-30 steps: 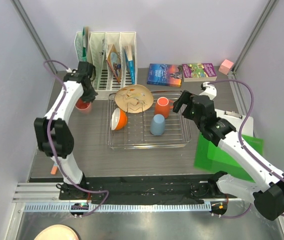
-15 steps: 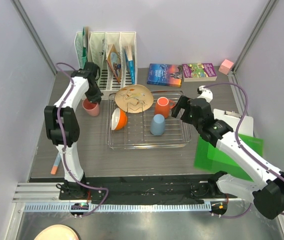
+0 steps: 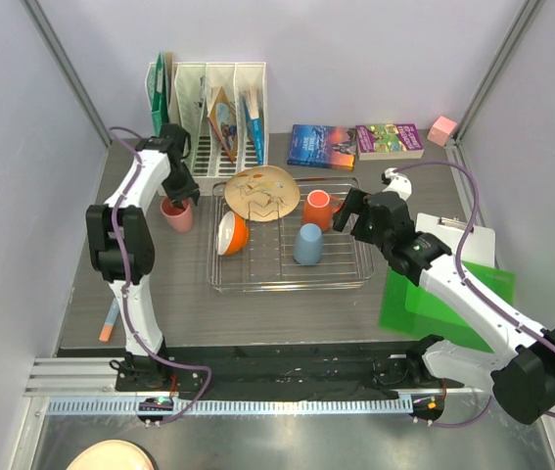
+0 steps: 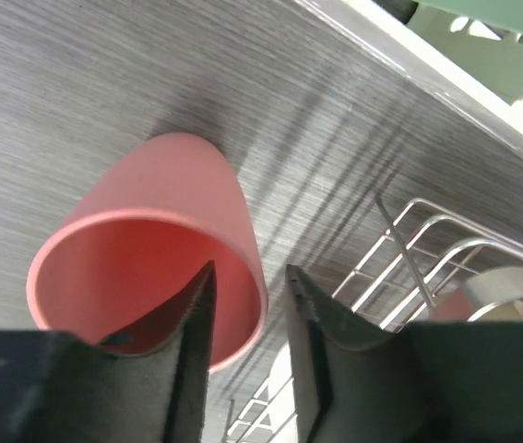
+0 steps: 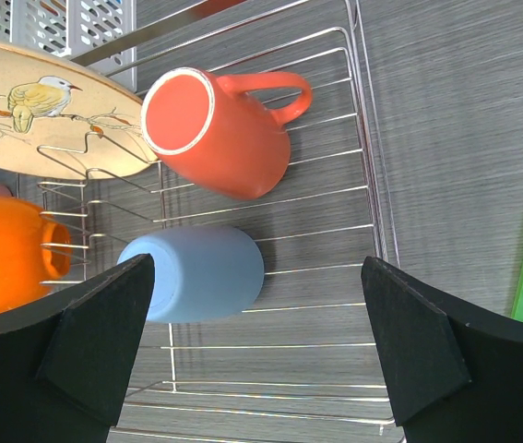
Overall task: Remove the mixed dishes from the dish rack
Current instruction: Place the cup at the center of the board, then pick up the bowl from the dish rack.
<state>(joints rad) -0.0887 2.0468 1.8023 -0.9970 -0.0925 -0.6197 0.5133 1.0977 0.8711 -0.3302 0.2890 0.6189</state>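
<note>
The chrome dish rack [image 3: 287, 281] sits mid-table. In it are the beige plate [image 3: 260, 188], the orange mug [image 3: 317, 208], the grey-blue cup [image 3: 307, 244] and the small orange bowl [image 3: 233, 233]. The pink cup [image 3: 177, 215] stands upright on the table left of the rack. My left gripper [image 3: 178, 192] is just above it. In the left wrist view my left gripper [image 4: 247, 277] straddles the pink cup's [image 4: 150, 240] rim, one finger inside, with a visible gap to the wall. My right gripper [image 3: 355, 211] hovers wide open over the rack's right end. The right wrist view shows the mug [image 5: 215, 134], grey-blue cup [image 5: 196, 274], bowl [image 5: 7, 254], plate [image 5: 49, 111] and rack rim [image 5: 372, 212].
A white slotted file holder [image 3: 208, 108] stands behind the rack. Two books [image 3: 322, 145] and a pink block [image 3: 442, 129] lie at the back right. A clipboard [image 3: 463, 235] and green sheet [image 3: 443, 299] lie right of the rack. A peach disc [image 3: 111, 456] lies below the table edge.
My left gripper has carried the pink cup a little right, toward the rack, and it now stands on the table. My right gripper has dipped a little.
</note>
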